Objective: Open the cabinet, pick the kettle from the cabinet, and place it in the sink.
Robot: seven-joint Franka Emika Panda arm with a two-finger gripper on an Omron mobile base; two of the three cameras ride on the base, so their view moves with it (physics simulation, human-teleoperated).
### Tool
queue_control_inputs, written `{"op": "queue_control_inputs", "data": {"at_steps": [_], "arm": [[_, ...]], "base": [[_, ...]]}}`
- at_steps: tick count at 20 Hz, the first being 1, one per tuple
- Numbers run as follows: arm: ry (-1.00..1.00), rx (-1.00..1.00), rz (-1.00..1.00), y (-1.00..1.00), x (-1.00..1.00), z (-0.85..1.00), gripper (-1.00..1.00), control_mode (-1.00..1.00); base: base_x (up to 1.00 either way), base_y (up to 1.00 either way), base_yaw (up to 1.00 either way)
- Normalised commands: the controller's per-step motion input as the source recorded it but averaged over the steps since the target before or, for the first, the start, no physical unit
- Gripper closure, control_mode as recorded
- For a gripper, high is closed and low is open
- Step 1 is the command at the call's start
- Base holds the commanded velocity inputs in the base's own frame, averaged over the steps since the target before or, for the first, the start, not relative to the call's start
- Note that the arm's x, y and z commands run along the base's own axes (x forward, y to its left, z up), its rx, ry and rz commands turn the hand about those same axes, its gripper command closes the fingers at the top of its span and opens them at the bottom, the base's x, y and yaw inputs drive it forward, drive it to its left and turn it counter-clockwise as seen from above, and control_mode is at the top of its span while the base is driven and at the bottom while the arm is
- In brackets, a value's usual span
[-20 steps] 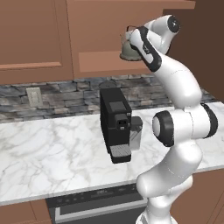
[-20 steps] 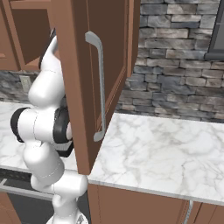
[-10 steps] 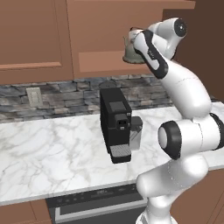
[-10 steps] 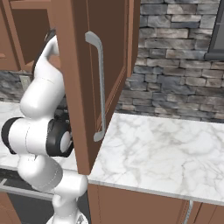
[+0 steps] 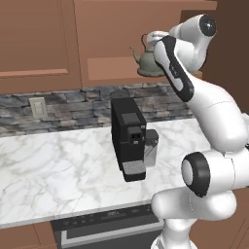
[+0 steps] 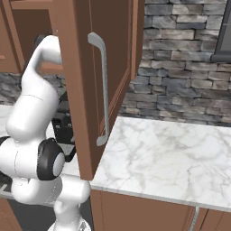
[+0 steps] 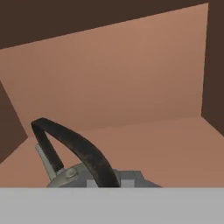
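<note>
Plainly, the cabinet (image 6: 85, 90) is already swung open, its door with the long silver bar handle (image 6: 103, 90) standing out over the marble counter (image 5: 58, 170), and the kettle (image 5: 146, 61) is seen at the front edge of the cabinet shelf, high above the black coffee machine (image 5: 129, 138). The gripper (image 5: 154, 40) is brought together on the kettle's thin dark loop handle (image 7: 74, 148), though the contact itself is poorly shown in the hand view, so a firm clamp is only presumed. From here, the kettle could be swung on its arched handle when carried, and its spout could be knocked against the shelf lip or the open door if it is drawn out too low or too far right. A slip through the narrow grip could drop it onto the coffee machine below. The sink would have to be reached by a wide move, where a collision with the door is possible. No brand, label or writing can be read anywhere.
</note>
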Motion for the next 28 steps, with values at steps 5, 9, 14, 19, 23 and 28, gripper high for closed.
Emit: {"op": "queue_control_inputs", "data": {"at_steps": [5, 9, 14, 19, 23, 28], "arm": [[0.08, 0.01, -0.04, 0.01, -0.66, 0.03, 1.00, -1.00], [0.09, 0.00, -0.02, 0.01, -0.65, 0.00, 1.00, -1.00], [0.02, 0.00, -0.02, 0.01, -0.72, 0.00, 1.00, -1.00], [0.00, 0.00, -0.03, 0.08, -0.74, 0.00, 1.00, -1.00], [0.00, 0.00, -0.09, 0.17, -0.74, -0.05, 1.00, -1.00], [0.00, 0.00, -0.16, 0.25, -0.64, -0.10, 1.00, -1.00]], "base": [[0.00, 0.00, 0.00], [0.00, 0.00, 0.00], [0.00, 0.00, 0.00], [0.00, 0.00, 0.00], [0.00, 0.00, 0.00], [0.00, 0.00, 0.00]]}}
